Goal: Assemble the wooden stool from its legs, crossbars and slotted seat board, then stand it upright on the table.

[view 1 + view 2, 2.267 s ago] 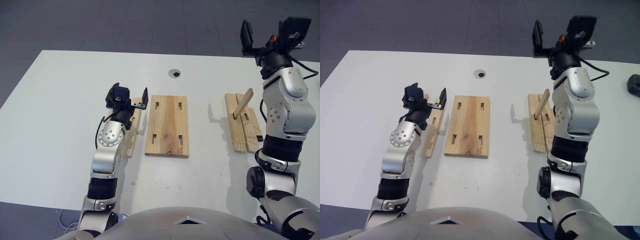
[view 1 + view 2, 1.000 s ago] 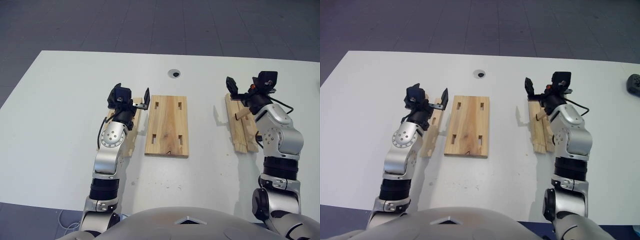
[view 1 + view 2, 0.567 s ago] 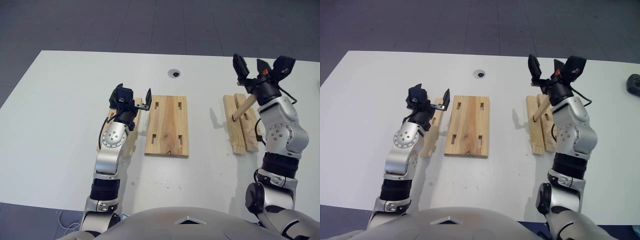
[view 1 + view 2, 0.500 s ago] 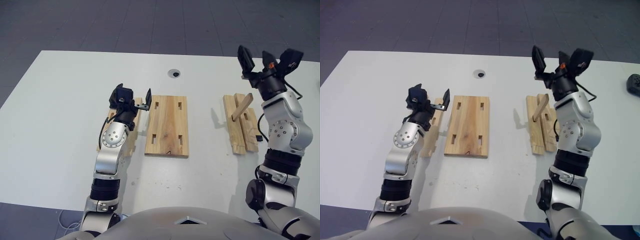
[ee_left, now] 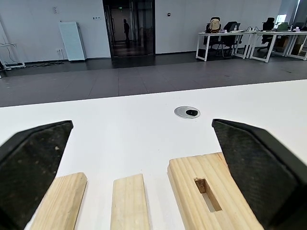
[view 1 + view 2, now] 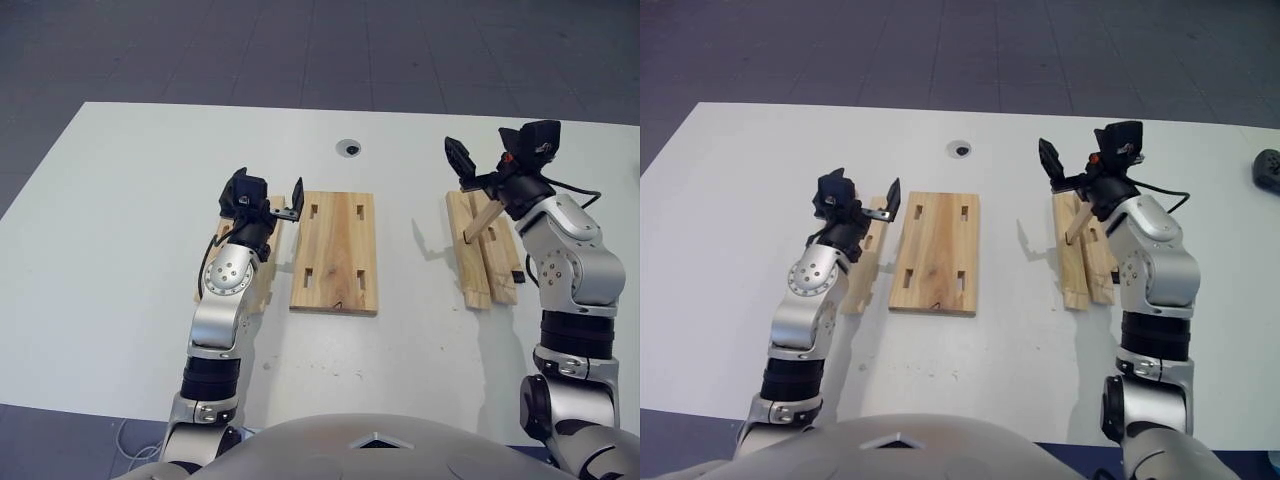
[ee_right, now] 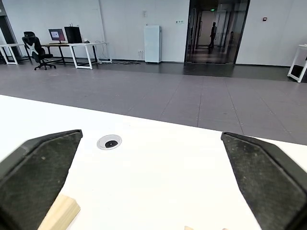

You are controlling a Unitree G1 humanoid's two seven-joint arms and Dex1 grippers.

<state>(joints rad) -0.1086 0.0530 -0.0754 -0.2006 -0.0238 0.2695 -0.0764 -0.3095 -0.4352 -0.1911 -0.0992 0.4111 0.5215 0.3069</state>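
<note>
- Plainly, the slotted seat board (image 6: 335,252) lies flat near the middle of the white table (image 6: 120,230), its four slots facing up and its long sides running away from the robot.
- At the board's 9 o'clock, just beside it, a left stack of wooden pieces (image 6: 262,290) lies flat, partly hidden under the left arm.
- The left gripper (image 6: 268,196) hovers over the far end of that stack, its jaws spread wide with nothing held.
- One of its fingers (image 6: 297,192) sits above the board's far left corner.
- In the left wrist view, two narrow wooden ends and a slotted corner of wood lie on the table between the two fingers.
- At the board's 3 o'clock, well apart from it, a right stack of wooden pieces (image 6: 480,275) lies flat, its long pieces side by side.
- A tilted stick (image 6: 480,220) rests its lower end on that stack and rises toward 1 o'clock.
- The stick's upper end comes close under the right gripper; whether the two touch cannot be told.
- The right gripper (image 6: 495,165) hangs above the far end of the right stack, jaws wide apart and empty.
- A round cable grommet (image 6: 349,148) is set in the table at the board's 12 o'clock, apart from every wooden piece.
- A small black device (image 6: 1268,165) lies at the table's edge, at 3 o'clock from the right gripper.
</note>
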